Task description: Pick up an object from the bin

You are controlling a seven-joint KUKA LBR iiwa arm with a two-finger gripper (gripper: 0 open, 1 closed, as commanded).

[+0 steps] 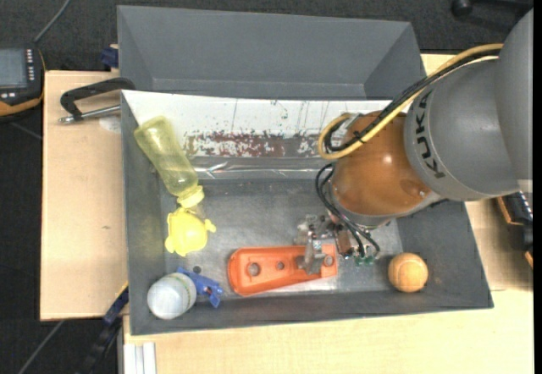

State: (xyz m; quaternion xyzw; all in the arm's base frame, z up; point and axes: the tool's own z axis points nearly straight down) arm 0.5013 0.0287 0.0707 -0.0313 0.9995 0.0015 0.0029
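My gripper (314,255) is low in the bin's front middle, its fingertips down on the right end of a flat orange plastic piece with holes (269,270). The fingers seem to straddle that end of the piece. A round tan wooden ball (407,272) lies just right of the gripper, near the front right corner.
A clear yellow bottle (168,155) leans in the back left corner, with a yellow toy figure (186,230) below it. A white and blue capped thing (174,294) lies in the front left corner. The arm's orange cover and cables hang above the bin's right half.
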